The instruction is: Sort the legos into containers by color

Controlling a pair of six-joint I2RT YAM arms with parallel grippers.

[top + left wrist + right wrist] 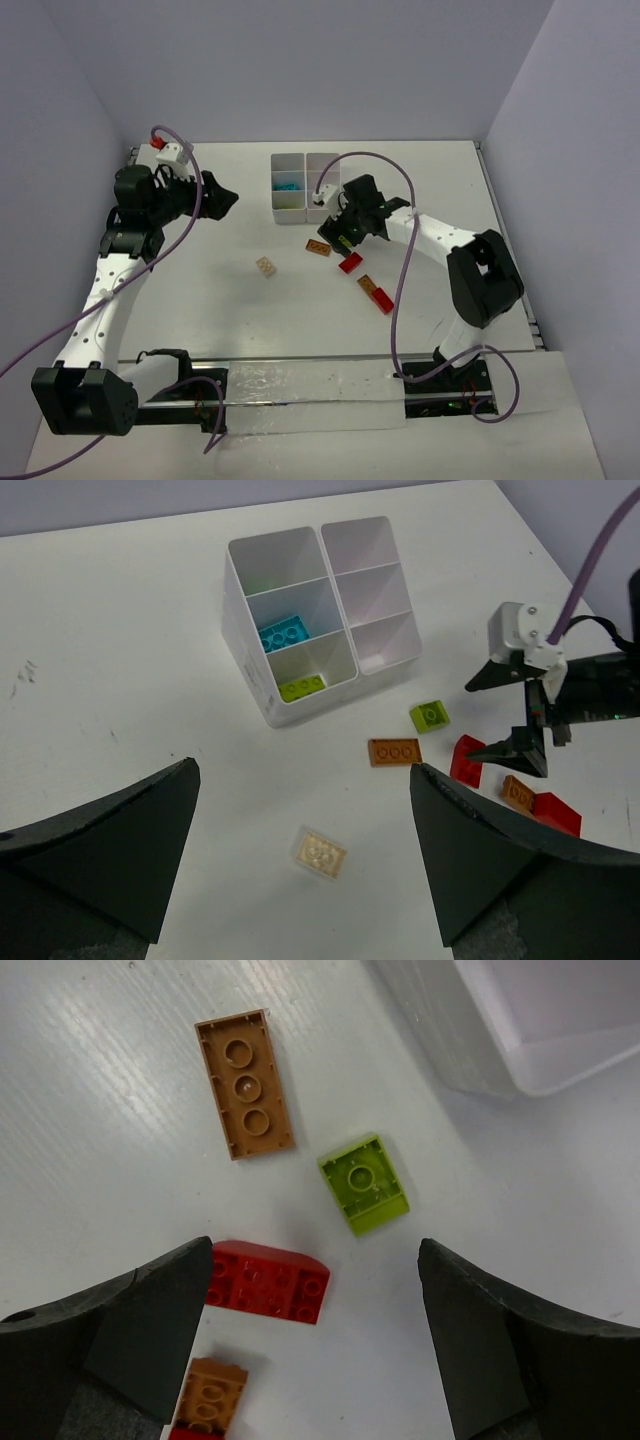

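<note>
top external: high behind the arm bases, looking down on the whole worktop (230, 320) | left wrist: slanting, mid-distance, facing the tray (247, 645) | right wrist: straight down, close | all share: orange-brown plate (244, 1084), red brick (268, 1282)

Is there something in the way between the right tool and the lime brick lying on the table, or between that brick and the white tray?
Nothing visible. The open right tool hangs above the lime brick; the red brick and brown plate lie beside it, apart. Bare table reaches to the tray.
</note>
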